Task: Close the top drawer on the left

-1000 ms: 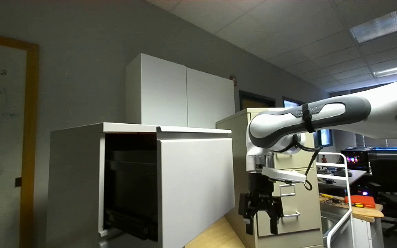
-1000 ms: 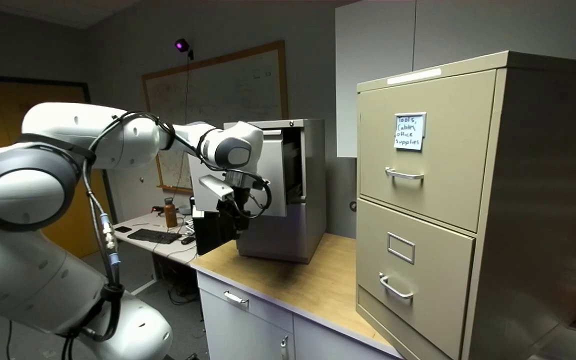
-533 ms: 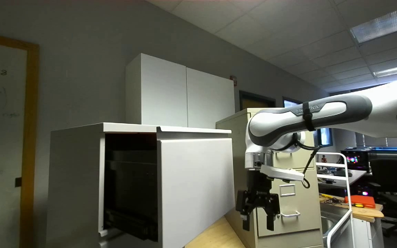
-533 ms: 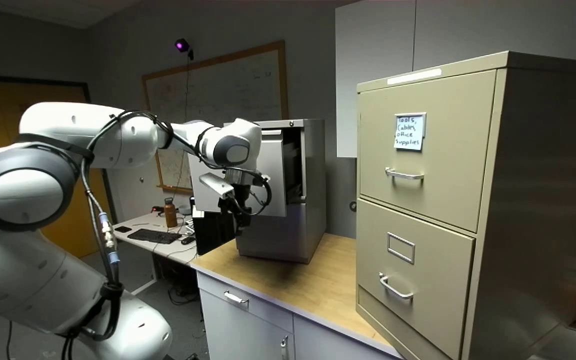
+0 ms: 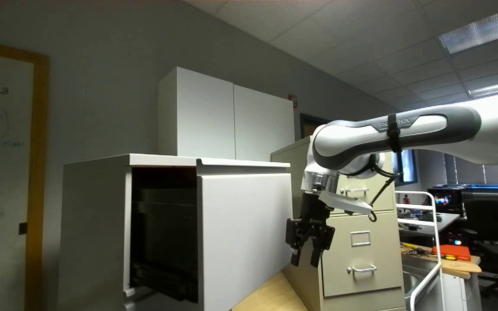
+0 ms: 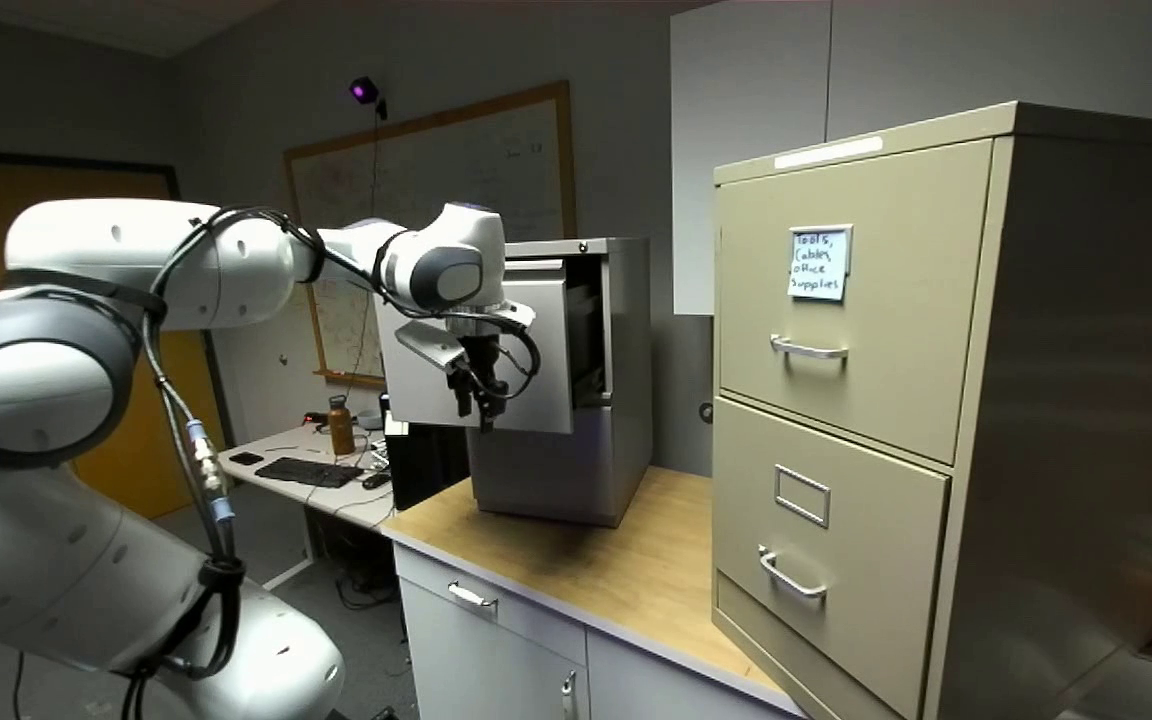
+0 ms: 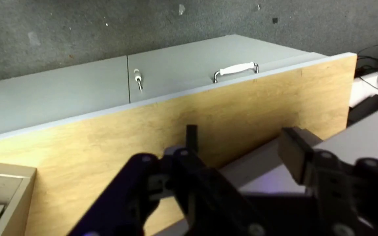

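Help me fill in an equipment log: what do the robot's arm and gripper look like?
The smooth, rounded white arm with grey panels carries black cables with pale blue sleeves, and lettering like FRANKA partly hidden by a black strap. Beyond a silver metal collar sits a black gripper with two jointed fingers.

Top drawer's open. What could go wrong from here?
Low contact: in an exterior view, the open gripper shows near the lower edge of the top drawer, so a push might slip under.
Sliding: the white cabinet stands on a wooden counter, and no fixing shows; a hard push may shove the whole cabinet.
Collision: the beige filing cabinet stands nearby; a sideways swing could clip it.
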